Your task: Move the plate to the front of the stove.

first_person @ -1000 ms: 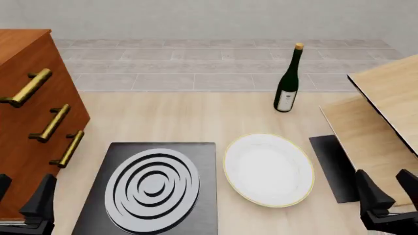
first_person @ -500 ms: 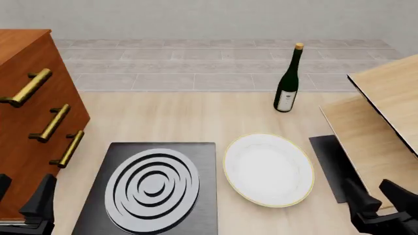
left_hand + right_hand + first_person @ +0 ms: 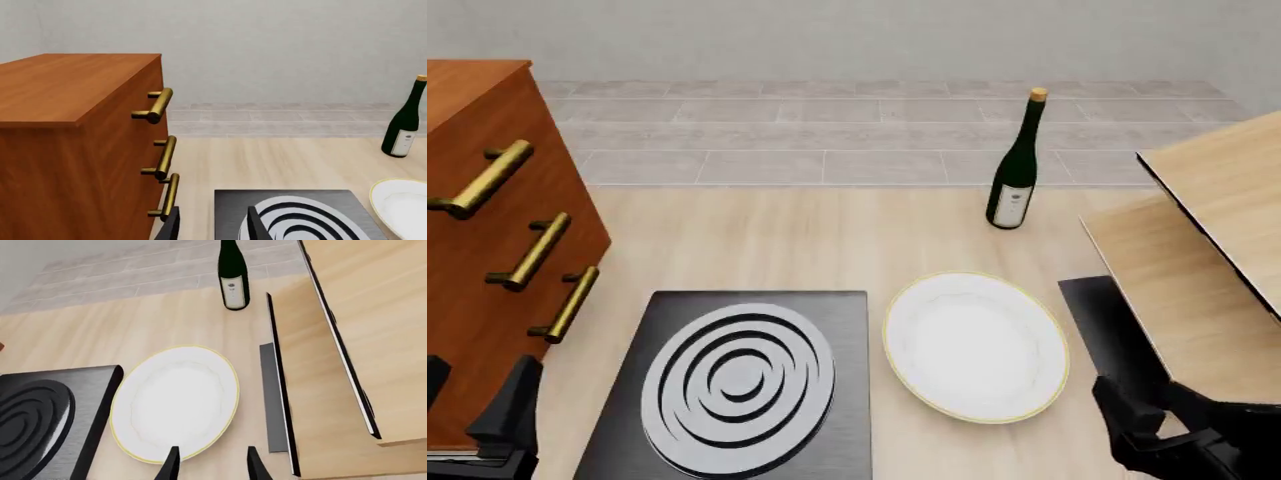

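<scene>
The white plate (image 3: 974,345) with its thin gold rim lies flat on the table, just right of the stove (image 3: 737,385), a black slab with a ringed grey burner. In the right wrist view the plate (image 3: 175,402) sits directly ahead of my right gripper (image 3: 212,462), with the stove (image 3: 33,420) beside it. My right gripper (image 3: 1145,402) is open and empty, low at the plate's near right edge. My left gripper (image 3: 474,400) is open at the stove's near left corner. The left wrist view shows the left gripper (image 3: 212,227), the stove (image 3: 300,215) and the plate's edge (image 3: 403,202).
A dark wine bottle (image 3: 1014,175) stands behind the plate. A wooden drawer cabinet (image 3: 494,220) with brass handles fills the left side. Light wooden boards (image 3: 1214,250) lean over the right side, with a thin black mat (image 3: 1108,330) under them beside the plate.
My right gripper has moved left and lower in the front view, closing in on the plate's near right edge. The left gripper, plate and stove have not moved.
</scene>
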`<state>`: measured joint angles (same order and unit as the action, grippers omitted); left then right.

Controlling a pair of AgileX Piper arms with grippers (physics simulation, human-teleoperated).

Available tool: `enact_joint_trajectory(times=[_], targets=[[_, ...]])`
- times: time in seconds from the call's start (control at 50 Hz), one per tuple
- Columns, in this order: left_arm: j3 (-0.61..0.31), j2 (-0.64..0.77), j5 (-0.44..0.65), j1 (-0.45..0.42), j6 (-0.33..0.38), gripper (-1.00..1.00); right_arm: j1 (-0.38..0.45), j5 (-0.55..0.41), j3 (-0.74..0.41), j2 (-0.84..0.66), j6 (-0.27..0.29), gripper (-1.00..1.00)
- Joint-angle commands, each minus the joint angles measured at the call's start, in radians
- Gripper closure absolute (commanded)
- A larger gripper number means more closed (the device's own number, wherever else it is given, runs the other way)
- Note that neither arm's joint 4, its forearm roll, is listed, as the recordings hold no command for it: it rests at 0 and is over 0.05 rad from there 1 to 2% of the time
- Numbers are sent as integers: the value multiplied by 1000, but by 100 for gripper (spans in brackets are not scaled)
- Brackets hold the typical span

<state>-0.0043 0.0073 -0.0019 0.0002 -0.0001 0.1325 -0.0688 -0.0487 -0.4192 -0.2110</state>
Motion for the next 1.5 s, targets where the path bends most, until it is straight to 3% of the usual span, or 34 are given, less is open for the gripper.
enact_joint_trajectory(times=[0.02, 0.3, 0.6, 1.5], targets=[[0, 0, 0, 0, 0, -100, 20, 133, 36, -129, -30, -100], [0, 0, 0, 0, 0, -100, 37, 355, 48, -374, -104, -100], [0, 0, 0, 0, 0, -100, 21, 579, 49, -611, -118, -100], [0, 0, 0, 0, 0, -100, 2, 979, 49, -1047, -148, -100]])
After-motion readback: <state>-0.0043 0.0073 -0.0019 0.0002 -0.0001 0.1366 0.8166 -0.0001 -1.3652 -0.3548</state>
